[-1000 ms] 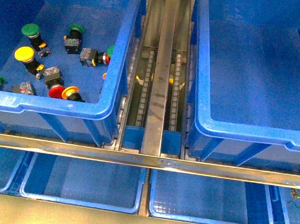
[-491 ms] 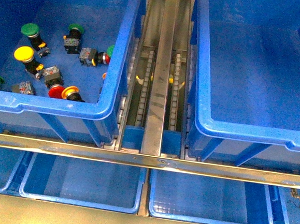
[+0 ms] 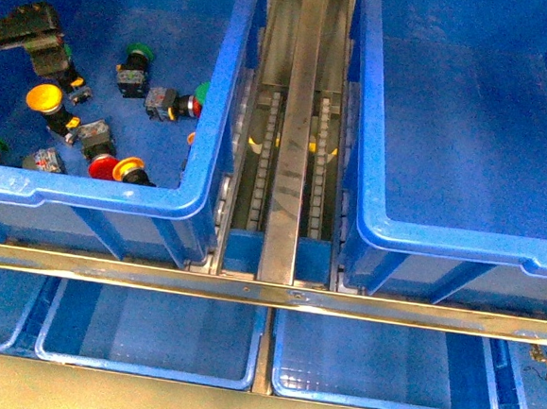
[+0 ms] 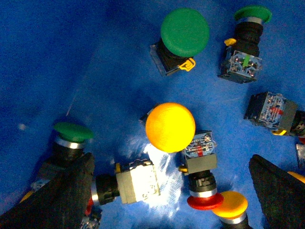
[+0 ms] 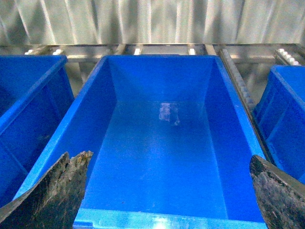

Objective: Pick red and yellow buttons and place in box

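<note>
**Left.** The left bin [image 3: 94, 193] holds a scatter of push buttons. The left gripper [image 4: 170, 164] hangs over its far-left part, jaws released, spread wide and holding nothing. Beneath it sits the yellow button [image 4: 170, 127], cap towards the wrist camera. Just beside it lie the red button [image 4: 205, 200] and a second yellow button [image 4: 230, 204], their caps touching. Green buttons [image 4: 185, 31] lie near on the other side. A cap against the bin's right wall may also be red, but it is half hidden.

**Risk.** The parts are crowded. The closing jaws could catch a green cap or the pale contact block [image 4: 138, 180] along with the yellow button. The smooth domed cap could also slip free.

**Centre.** A steel roller track [image 3: 292, 121] separates the bins, and a button dropped in transit would likely lodge there.

**Right.** The box [image 3: 441, 244] holds no button yet. The right gripper [image 5: 169, 160] hangs above it, jaws released and bare.

**Setting.** The bin floors are glossy blue plastic with glare, on which a nudged button may slide. A steel rail [image 3: 266, 294] crosses the front above shallow trays [image 3: 149, 342]. A corrugated metal wall [image 5: 152, 21] stands behind.
</note>
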